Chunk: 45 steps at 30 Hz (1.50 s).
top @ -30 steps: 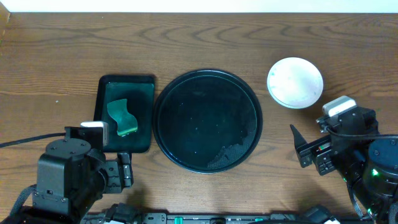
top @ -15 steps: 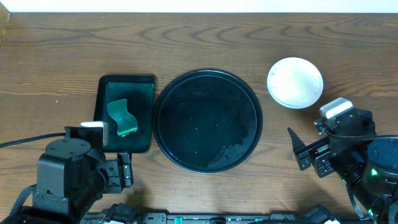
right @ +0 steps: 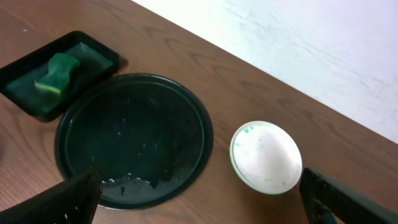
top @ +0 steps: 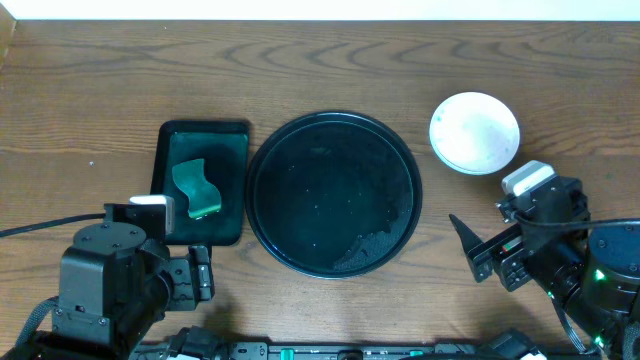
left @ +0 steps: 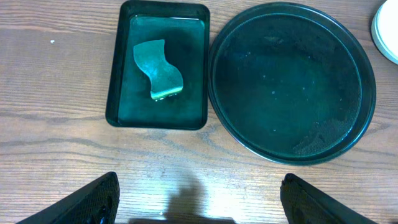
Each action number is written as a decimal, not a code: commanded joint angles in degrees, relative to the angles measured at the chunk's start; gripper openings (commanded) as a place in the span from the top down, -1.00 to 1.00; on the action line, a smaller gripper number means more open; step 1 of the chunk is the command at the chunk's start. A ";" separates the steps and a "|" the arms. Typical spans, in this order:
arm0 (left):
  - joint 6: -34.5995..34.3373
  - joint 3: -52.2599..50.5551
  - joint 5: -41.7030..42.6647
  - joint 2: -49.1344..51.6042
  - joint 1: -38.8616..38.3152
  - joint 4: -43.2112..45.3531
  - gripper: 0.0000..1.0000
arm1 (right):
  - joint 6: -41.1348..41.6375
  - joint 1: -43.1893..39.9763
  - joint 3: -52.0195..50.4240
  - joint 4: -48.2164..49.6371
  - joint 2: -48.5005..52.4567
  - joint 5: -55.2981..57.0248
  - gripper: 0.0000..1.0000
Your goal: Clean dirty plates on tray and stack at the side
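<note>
**Wooden surface (top: 320, 60), seen from above and from both wrists.**

- **Near-left corner:** the left gripper (left: 199, 182) has its jaws spread wide and is empty.
- **Left of centre:** a rectangular sponge tray (top: 205, 126) holds a green sponge (top: 195, 188).
- **Centre:** the tray (top: 335, 116), round and black, sits just beside the sponge tray and carries no plate. A pale speckled film (top: 370, 245) shows on its near-right part.
- **Toward the far-right corner:** the plates (top: 474, 132), white, are set off the tray and apart from its rim. Only the top one shows, so how many lie stacked there cannot be told. The right wrist view shows faint green flecks (right: 249, 130) along the top plate's rim.
- **Near-right corner:** the right gripper (right: 196, 183) likewise has its jaws wide and holds nothing. It is near the plates but not touching them.

**Judgement:** cleaning still looks to be done, as the top plate has green flecks on it. The step in hand appears to be an early one, which is bringing the open right gripper into line to take the top plate. To do it well, the right arm should line its open fingers up with the top plate's edge. For the green flecks, the left gripper is the one beside the sponge and would fetch it. The rim would then be wiped with the plate steadied against sliding.
</note>
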 commanded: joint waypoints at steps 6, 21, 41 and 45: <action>0.76 0.79 -0.44 0.15 -0.13 -0.20 -0.66 | -0.61 0.39 0.50 -3.65 0.24 -0.90 -0.98; 0.76 0.79 -0.44 0.15 -0.13 -0.20 -0.66 | -0.61 -3.06 -2.14 0.28 -1.07 0.39 -0.99; 0.76 0.79 -0.44 0.15 -0.13 -0.20 -0.66 | 5.68 -24.61 -56.11 58.10 -38.66 -17.20 -0.98; 0.76 0.79 -0.44 0.15 -0.13 -0.20 -0.66 | 9.84 -26.60 -63.71 66.97 -43.15 -17.22 -0.99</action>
